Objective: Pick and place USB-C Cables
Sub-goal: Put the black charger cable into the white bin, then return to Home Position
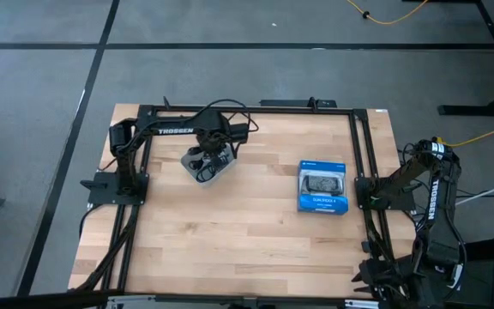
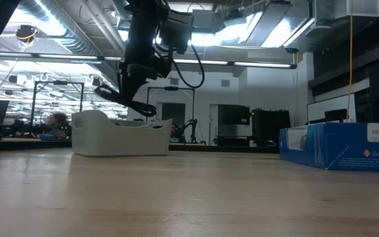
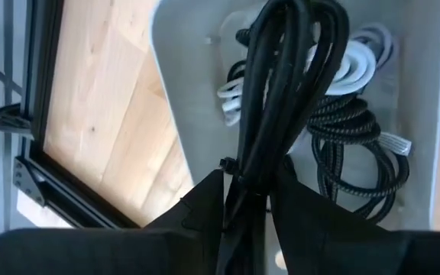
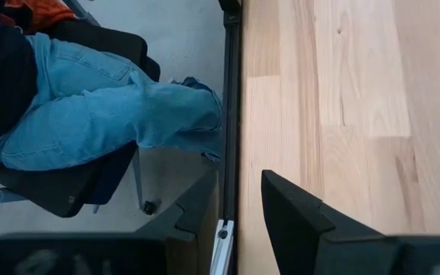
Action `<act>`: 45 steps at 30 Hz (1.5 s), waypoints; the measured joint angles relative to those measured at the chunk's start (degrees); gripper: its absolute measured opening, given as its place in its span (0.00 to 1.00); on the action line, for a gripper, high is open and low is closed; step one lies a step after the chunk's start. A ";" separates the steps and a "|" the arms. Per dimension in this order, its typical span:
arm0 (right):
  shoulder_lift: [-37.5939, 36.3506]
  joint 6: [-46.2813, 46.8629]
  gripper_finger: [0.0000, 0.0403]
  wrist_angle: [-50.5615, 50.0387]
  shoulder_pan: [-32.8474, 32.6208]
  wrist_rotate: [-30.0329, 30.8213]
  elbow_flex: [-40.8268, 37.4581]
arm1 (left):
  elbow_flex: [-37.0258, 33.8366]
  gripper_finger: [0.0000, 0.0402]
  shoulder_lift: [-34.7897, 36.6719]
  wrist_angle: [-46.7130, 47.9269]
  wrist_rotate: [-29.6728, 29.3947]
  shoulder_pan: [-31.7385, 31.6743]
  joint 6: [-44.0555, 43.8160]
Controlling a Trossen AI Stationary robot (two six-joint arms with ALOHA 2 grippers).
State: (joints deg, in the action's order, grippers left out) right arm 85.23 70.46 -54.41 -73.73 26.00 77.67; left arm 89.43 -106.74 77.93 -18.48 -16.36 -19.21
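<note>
My left gripper [image 3: 247, 187] is over the translucent grey tray [image 1: 213, 174] left of the table's centre, shut on a black coiled cable [image 3: 281, 92]. In the low view that cable [image 2: 127, 100] slants below the gripper [image 2: 139, 74], just above the tray [image 2: 120, 137]. Inside the tray lie a white coiled cable [image 3: 361, 61] and a braided black cable [image 3: 350, 145], both resting on the tray's floor. My right gripper [image 4: 239, 202] is open and waits at the table's right edge. My left gripper pinches the black cable bundle between its two fingers around the middle of the coil [image 3: 244, 164], close to its small tie. The fingers come from above, pointing down, and lie along the bundle. The bundle is lifted clear, hanging above the tray's inside.
A blue retail box [image 1: 322, 187] stands right of centre; it also shows at the low view's right [image 2: 344, 146]. Bare wood lies between tray and box and along the near side. A seated person's legs in jeans [image 4: 105, 107] show beyond the table's near edge.
</note>
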 joint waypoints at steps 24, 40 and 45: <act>0.00 -0.07 0.26 1.07 0.00 -0.97 0.00 | 15.44 0.31 0.15 12.09 7.63 6.20 -2.83; 0.04 -4.46 0.26 3.94 0.44 1.18 0.00 | 19.50 0.31 0.11 12.12 14.97 23.55 -5.84; 0.04 -7.34 0.26 3.85 0.44 6.00 0.00 | 19.39 0.31 2.11 12.09 12.84 28.11 -5.28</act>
State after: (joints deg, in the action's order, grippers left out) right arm 85.27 63.11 -50.56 -73.30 32.01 77.67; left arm 108.82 -104.63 90.02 -5.64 11.75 -24.48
